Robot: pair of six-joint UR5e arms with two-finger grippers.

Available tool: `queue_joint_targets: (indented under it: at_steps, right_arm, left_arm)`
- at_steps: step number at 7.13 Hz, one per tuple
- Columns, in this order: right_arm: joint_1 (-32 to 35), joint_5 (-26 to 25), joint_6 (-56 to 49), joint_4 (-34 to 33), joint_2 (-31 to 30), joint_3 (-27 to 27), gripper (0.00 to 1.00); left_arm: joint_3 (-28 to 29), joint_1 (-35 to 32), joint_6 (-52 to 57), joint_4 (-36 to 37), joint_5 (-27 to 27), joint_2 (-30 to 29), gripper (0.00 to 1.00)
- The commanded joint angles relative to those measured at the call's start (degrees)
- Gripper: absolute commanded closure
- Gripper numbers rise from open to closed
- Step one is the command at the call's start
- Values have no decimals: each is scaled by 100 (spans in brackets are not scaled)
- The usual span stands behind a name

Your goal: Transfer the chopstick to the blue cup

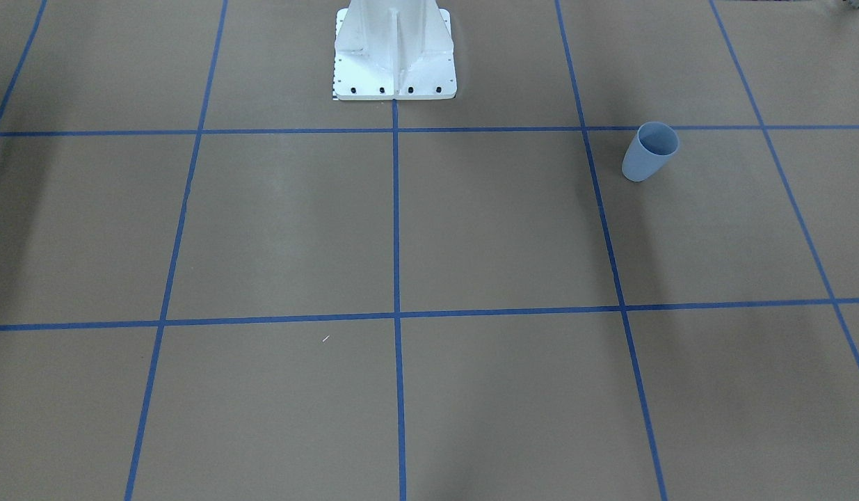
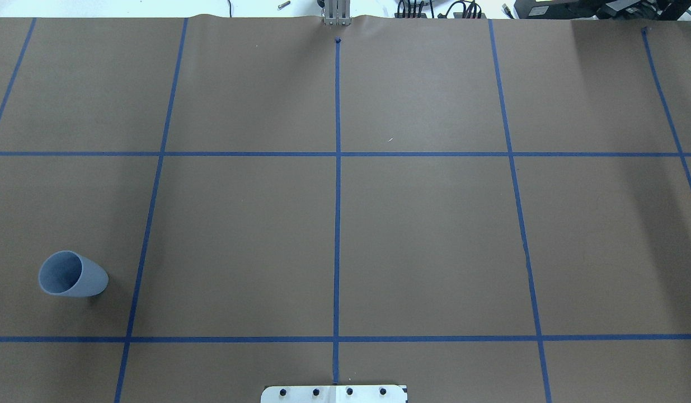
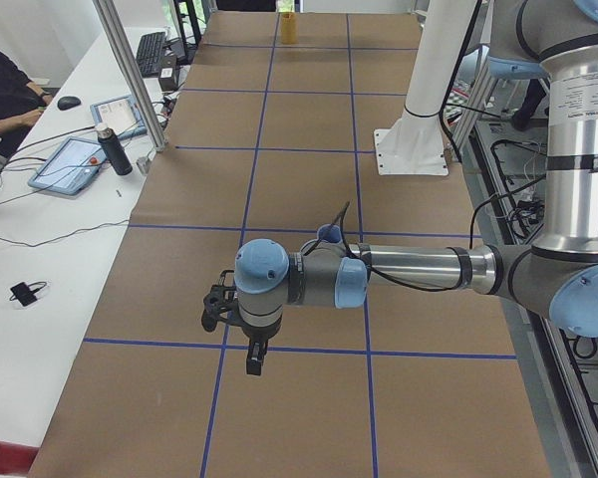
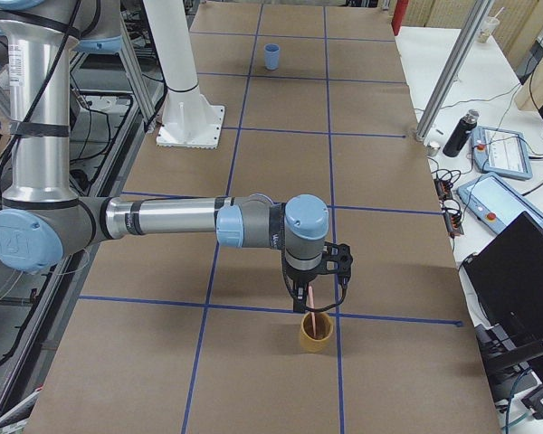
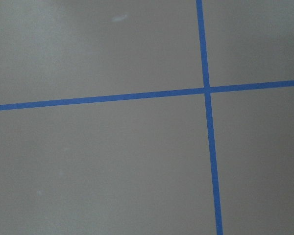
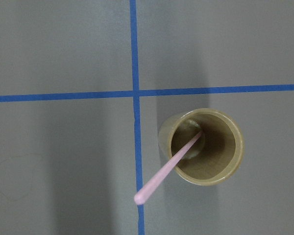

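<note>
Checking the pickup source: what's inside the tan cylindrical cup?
One slim pink chopstick leans in the tan cup, tip on its floor. Nothing else shows; floor beneath the stick is covered.

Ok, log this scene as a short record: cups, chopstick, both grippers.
blue cup: upright, robot's left side, nothing seen inside
chopstick: pink, leaning inside the tan cup
tan cup: upright, at the table's right end
right gripper: directly over the tan cup; open or shut cannot be told
left gripper: over bare table, apart from the blue cup; state cannot be told
</note>
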Motion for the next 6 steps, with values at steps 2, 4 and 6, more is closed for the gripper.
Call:
queue_joint_targets:
  at_steps: [2, 4, 6]
  right_arm:
    - [0, 113, 42, 12, 63, 270, 0]
    - [-52, 88, 85, 12, 37, 387, 0]
    - [-70, 123, 86, 38, 2, 343, 0]
  left_arm:
    - [-592, 914, -1884, -206, -29, -119, 2]
    - [-789, 1872, -3697, -233, -423, -374, 2]
    - [-1208, 2726, -5343, -914, -425, -157, 2]
